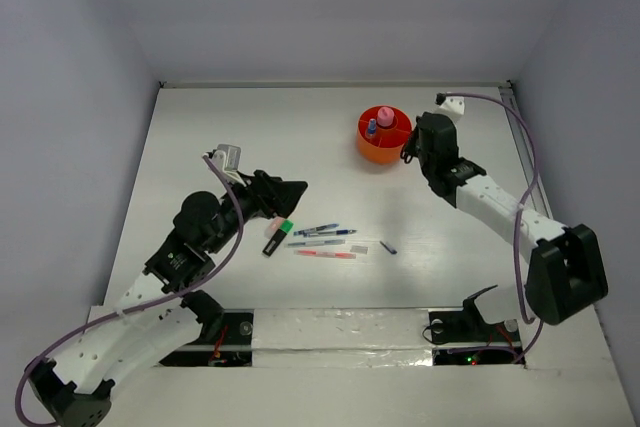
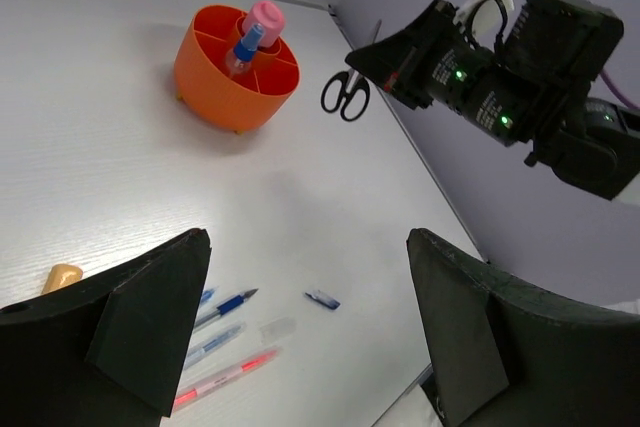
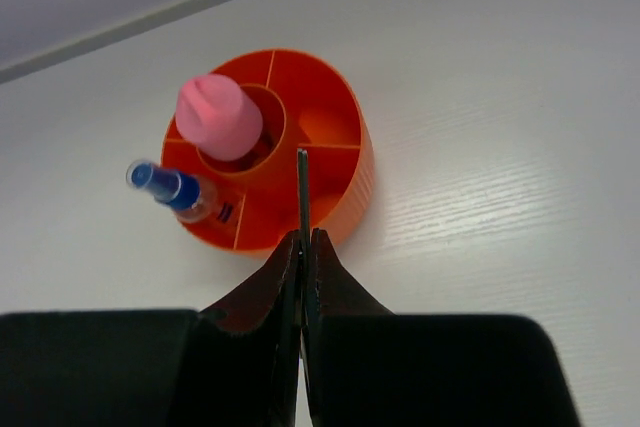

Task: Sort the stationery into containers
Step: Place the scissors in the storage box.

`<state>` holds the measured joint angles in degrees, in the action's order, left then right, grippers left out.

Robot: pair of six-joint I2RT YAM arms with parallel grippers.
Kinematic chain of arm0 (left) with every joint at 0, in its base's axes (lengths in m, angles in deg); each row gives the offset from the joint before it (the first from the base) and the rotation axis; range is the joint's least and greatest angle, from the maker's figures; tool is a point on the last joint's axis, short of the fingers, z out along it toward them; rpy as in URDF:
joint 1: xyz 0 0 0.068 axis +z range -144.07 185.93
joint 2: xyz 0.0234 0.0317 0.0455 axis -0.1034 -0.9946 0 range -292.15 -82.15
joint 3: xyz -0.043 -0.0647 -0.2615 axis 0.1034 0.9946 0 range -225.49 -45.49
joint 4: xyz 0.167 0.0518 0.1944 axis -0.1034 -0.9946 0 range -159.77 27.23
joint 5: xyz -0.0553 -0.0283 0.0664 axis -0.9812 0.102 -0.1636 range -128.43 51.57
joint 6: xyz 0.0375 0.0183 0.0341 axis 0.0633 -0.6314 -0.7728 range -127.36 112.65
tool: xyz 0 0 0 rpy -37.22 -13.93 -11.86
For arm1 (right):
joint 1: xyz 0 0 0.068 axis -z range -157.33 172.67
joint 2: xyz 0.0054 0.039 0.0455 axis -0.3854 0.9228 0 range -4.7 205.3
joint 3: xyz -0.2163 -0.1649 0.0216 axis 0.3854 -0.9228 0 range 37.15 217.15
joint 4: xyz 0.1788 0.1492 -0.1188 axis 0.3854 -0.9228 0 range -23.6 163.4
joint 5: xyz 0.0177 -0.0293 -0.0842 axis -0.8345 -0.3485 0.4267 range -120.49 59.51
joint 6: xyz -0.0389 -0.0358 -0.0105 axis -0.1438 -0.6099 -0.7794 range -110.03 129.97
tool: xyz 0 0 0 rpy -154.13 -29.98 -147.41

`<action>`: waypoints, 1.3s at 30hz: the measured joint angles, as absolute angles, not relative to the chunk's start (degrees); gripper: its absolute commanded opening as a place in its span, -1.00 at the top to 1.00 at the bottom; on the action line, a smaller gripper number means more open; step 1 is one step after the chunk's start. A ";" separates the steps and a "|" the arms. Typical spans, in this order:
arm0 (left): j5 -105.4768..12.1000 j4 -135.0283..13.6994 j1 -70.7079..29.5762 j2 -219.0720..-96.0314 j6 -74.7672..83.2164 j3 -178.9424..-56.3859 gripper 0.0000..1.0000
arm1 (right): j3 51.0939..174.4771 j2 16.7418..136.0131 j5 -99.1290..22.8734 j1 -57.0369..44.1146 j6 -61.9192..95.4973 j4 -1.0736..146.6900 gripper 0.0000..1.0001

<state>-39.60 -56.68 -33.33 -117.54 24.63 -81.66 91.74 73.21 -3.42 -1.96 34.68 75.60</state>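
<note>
Toward the far right of the table, the orange tub (image 1: 380, 152) already holds two items: the pink tube (image 1: 384, 115) in its centre cup and the blue-capped bottle (image 1: 371, 127) in a side compartment. The right gripper (image 3: 302, 242) is pressed together on the scissors (image 2: 345, 95), their blade pointing up near the tub, so that item looks close to delivery. Most of the work remains. Near the table's middle lie the green highlighter (image 1: 278, 237), three blue pens (image 1: 320, 232), the red pen (image 1: 325, 254) and a small blue piece (image 1: 388, 247). The left gripper (image 2: 305, 257) hangs over them with its fingers spread wide, holding nothing.
</note>
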 measured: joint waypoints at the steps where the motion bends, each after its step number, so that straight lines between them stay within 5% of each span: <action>1: -39.62 -57.34 -33.33 -117.28 24.57 -81.66 -0.53 | 93.09 75.02 -2.39 -1.80 35.47 75.60 1.00; 39: -35.90 -70.52 -33.33 -110.72 16.65 -88.96 -0.57 | 106.80 97.03 14.13 -1.65 54.66 75.21 0.99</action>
<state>-35.90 -70.52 -33.33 -110.72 16.65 -88.96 106.80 97.03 14.13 -1.65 54.66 75.21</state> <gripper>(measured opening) 0.785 0.057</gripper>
